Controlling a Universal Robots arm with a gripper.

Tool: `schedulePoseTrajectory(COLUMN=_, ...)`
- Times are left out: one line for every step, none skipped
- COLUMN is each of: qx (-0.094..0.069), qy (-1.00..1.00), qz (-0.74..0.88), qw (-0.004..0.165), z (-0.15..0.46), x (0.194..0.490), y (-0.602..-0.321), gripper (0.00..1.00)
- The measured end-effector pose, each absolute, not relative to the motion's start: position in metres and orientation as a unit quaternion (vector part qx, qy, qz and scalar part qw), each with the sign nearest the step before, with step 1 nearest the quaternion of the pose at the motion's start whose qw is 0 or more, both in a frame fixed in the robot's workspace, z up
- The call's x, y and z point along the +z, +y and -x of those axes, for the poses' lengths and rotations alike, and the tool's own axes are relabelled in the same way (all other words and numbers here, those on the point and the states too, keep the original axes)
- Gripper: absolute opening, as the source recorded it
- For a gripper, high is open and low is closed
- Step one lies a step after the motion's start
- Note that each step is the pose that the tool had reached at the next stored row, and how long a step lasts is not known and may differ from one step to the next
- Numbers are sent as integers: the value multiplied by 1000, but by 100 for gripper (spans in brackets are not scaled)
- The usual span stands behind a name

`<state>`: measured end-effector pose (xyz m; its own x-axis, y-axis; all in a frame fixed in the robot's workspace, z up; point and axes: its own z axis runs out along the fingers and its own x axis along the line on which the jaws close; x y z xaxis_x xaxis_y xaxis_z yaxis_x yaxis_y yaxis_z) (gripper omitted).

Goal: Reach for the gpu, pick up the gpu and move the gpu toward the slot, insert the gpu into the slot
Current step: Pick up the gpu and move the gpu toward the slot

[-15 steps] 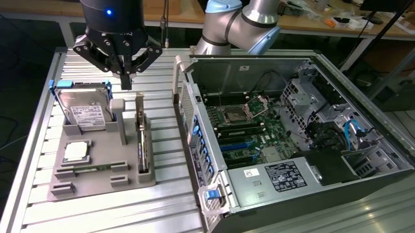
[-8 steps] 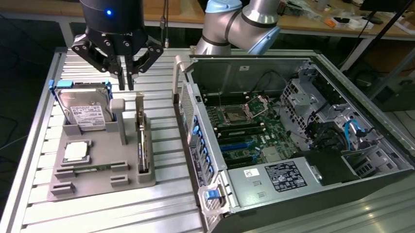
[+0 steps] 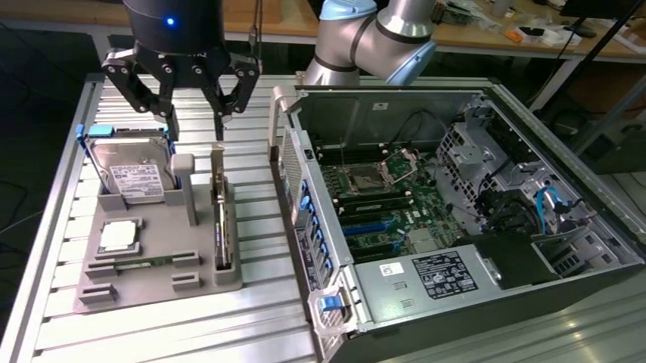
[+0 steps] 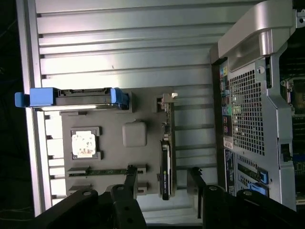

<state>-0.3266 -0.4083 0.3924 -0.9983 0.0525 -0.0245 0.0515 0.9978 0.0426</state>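
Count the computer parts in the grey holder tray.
4: silver hard drive with blue brackets at the far end; square silver processor mid-tray; green memory stick nearest the camera; thin dark gpu card on edge along the exterior view's right side.

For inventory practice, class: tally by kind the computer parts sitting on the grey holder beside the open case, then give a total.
hard drive: 1
processor chip: 1
memory stick: 1
gpu: 1
Total on the grey holder: 4
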Motion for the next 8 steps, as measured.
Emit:
schedulePoseTrajectory(qx=21, qy=1000, qz=-18, qw=13, z=327, x=392, y=-408, gripper=54)
schedulePoseTrajectory(qx=21, qy=1000, qz=-10, qw=13, z=327, x=391, y=-408, gripper=54)
schedulePoseTrajectory(qx=21, qy=1000, qz=-4, qw=12, z=327, x=390, y=-408, gripper=54)
schedulePoseTrajectory(qx=21, qy=1000, qz=1, qw=12, z=327, x=388, y=-409, gripper=54)
schedulePoseTrajectory(qx=21, qy=1000, qz=5, qw=12, z=327, x=387, y=-409, gripper=54)
schedulePoseTrajectory(qx=21, qy=1000, qz=11, qw=12, z=327, x=384, y=-411, gripper=54)
schedulePoseTrajectory(qx=21, qy=1000, qz=15, qw=12, z=327, x=381, y=-413, gripper=54)
schedulePoseTrajectory(qx=21, qy=1000, qz=18, qw=12, z=327, x=377, y=-417, gripper=54)
